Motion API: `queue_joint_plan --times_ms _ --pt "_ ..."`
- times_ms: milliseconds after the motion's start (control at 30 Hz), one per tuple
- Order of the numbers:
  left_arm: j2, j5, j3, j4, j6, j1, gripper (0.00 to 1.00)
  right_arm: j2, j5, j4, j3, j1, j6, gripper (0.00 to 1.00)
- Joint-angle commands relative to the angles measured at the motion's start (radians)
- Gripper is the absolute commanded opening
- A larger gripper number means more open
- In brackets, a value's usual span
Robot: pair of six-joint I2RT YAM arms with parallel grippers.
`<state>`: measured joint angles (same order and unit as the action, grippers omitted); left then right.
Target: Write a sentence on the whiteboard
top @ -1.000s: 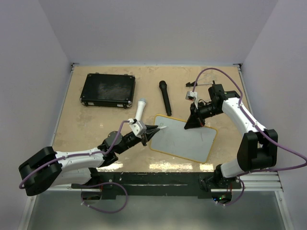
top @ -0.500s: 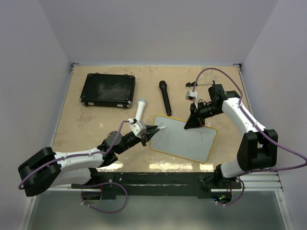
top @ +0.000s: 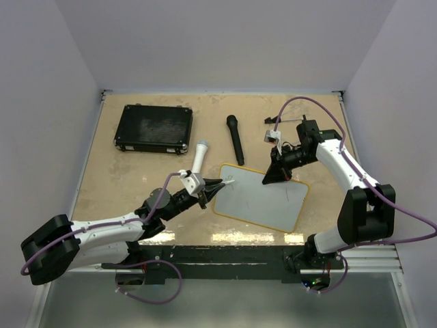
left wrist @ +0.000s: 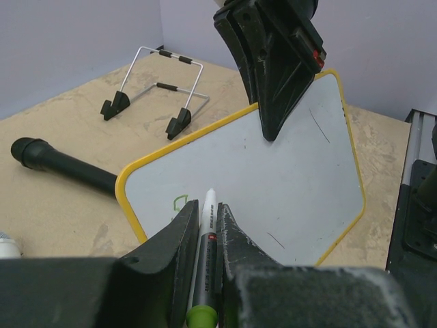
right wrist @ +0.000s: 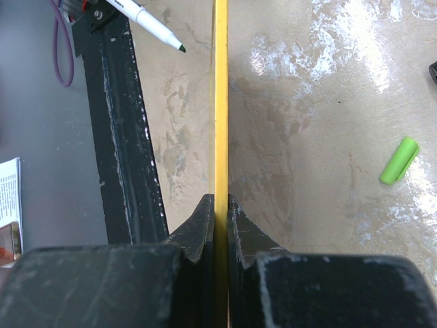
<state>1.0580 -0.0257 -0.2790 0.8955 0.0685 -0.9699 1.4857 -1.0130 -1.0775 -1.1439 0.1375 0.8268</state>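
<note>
Whiteboard (top: 263, 198): rim clamped by right fingers (right wrist: 199, 229); marker (left wrist: 207, 222) gripped by left fingers (left wrist: 174, 239); sentence (left wrist: 179, 202) barely begun; next stroke needs tip contact.

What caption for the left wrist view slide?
Left gripper holds marker at whiteboard corner by a green mark; right gripper pinches the far edge.

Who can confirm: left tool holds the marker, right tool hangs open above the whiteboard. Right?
No. The right tool is shut on the whiteboard at its yellow rim, not open above it; the right wrist view shows this. The left tool does hold the marker.
</note>
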Motion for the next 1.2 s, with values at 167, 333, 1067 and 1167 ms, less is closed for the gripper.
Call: queue_joint_plan --times_ms 167,333,1067,1167 --pt "-0.027 0.015 0.02 0.023 0.019 0.003 0.0 -0.012 -0.027 0.039 -0.02 0.004 0.067 0.0" --pt "-0.035 0.024 0.027 0.029 0.02 0.003 0.0 -0.01 -0.027 0.039 -0.022 0.004 0.069 0.0" --pt "0.054 0.049 -0.035 0.079 -0.015 0.003 0.0 -0.01 -0.027 0.037 -0.022 0.002 0.067 0.0" --pt "0.057 0.035 -0.042 0.086 -0.01 0.003 0.0 -0.012 -0.027 0.036 -0.022 0.005 0.069 0.0"
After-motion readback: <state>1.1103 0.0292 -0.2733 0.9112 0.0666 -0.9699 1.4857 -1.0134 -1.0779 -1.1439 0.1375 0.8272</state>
